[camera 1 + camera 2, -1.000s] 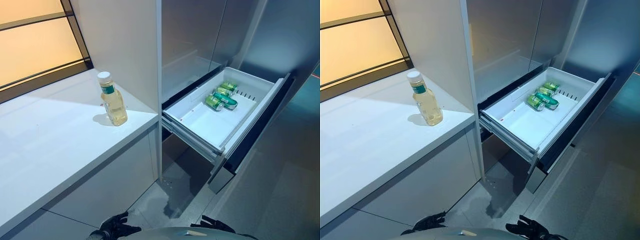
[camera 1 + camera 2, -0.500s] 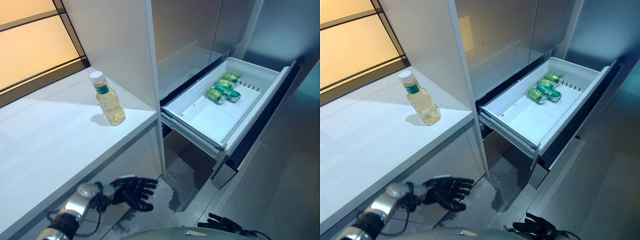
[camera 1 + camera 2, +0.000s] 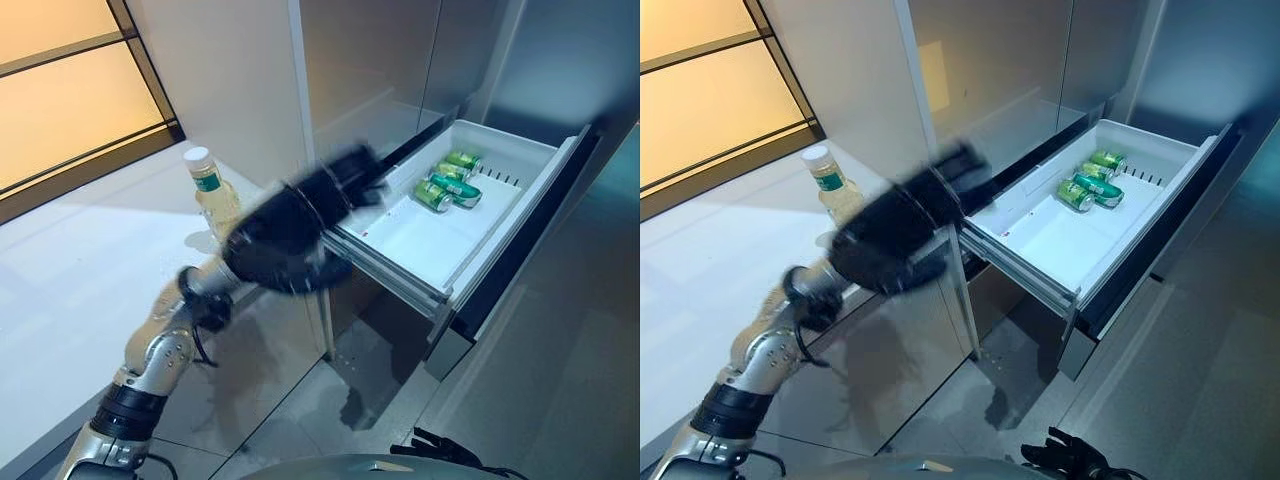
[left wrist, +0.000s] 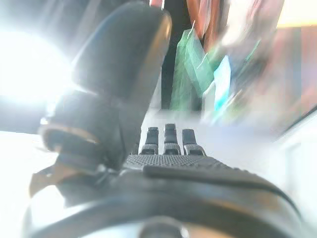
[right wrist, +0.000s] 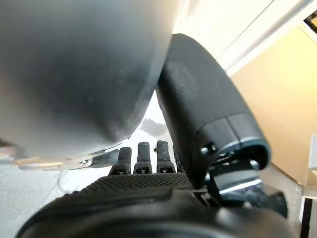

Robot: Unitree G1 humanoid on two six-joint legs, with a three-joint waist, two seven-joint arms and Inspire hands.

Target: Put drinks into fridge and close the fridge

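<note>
A clear bottle point(image 3: 210, 186) of pale yellow drink with a white cap and green label stands on the white counter point(image 3: 70, 265), close to the counter's right end. My left hand point(image 3: 285, 240) is raised and blurred, well above the counter's edge just right of the bottle and apart from it, open and holding nothing. The wrist view shows its thumb point(image 4: 124, 64) standing out beside straight fingers. The fridge's white drawer point(image 3: 400, 268) is pulled out, with four green cans point(image 3: 447, 185) lying at its far end. My right hand point(image 3: 1065, 462) hangs low by the floor, open.
A tall white panel point(image 3: 250, 70) rises between the counter and the grey fridge front point(image 3: 370, 60). A dark-framed window point(image 3: 80, 90) runs behind the counter. The drawer's near half holds nothing. Grey floor point(image 3: 560, 380) lies under and right of the drawer.
My left arm has swung up from below the counter to well above it beside the bottle. The bottle, drawer and cans have stayed put. The right hand remains low.
</note>
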